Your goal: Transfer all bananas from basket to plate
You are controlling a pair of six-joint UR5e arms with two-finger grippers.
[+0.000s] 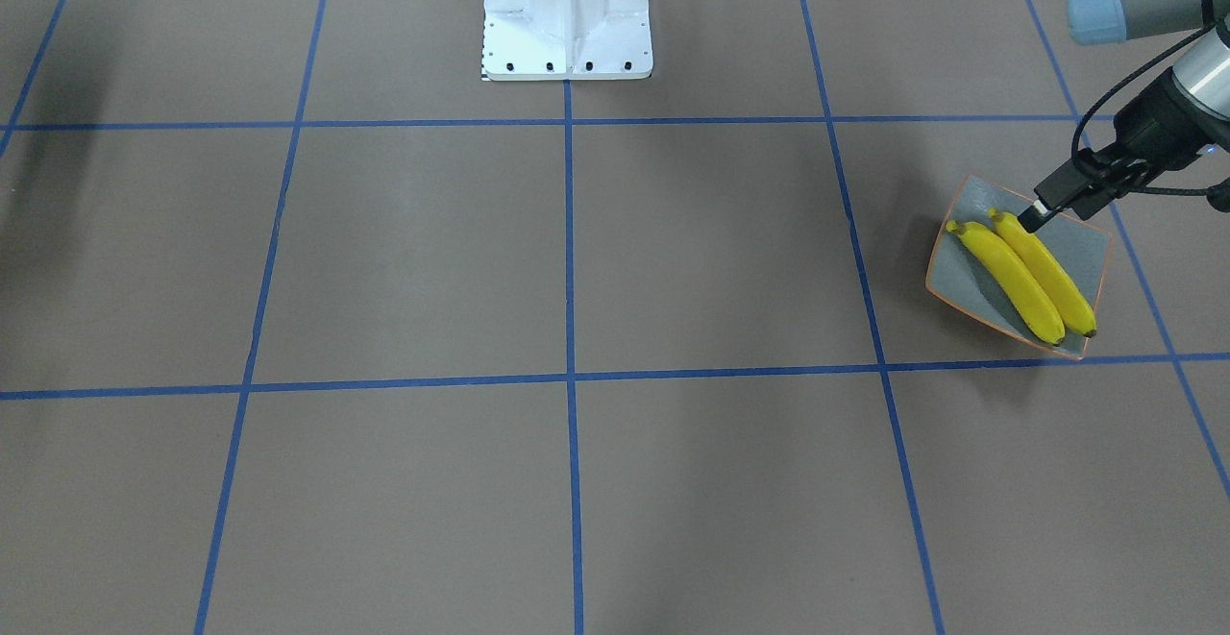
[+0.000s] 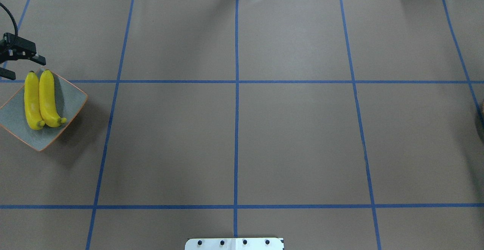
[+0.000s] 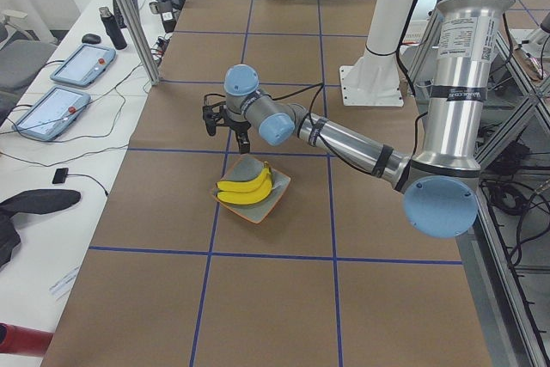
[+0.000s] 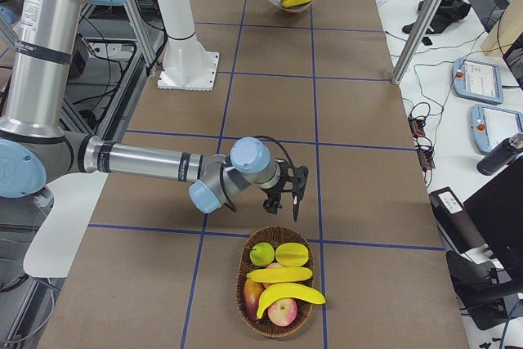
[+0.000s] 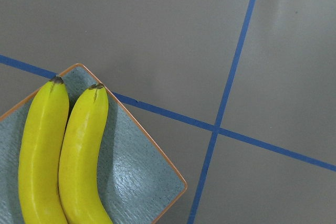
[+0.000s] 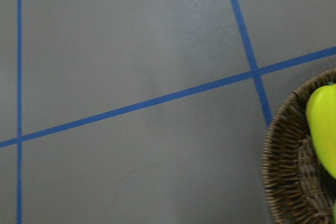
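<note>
Front-facing view: showing two bananas (image 1: 1011, 280) lying side by side on the plate (image 1: 1086, 246), packed close, probably leaving room for a third. Also showing the left gripper (image 1: 1043, 210) hovering at the plate's rim, by the banana ends.

Overhead view: showing that gripper's jaws parted, clamping nothing.

Exterior right view: showing the basket (image 4: 242, 275), well apart from the plate, holding two remaining bananas (image 4: 291, 293) among other fruit. Showing the right gripper (image 4: 282, 199) hanging just beside it, likely staging the next pick. Showing its jaws parted.

Right wrist view: catching basket rim, a bit of fruit and tabletop (image 6: 131, 51).
</note>
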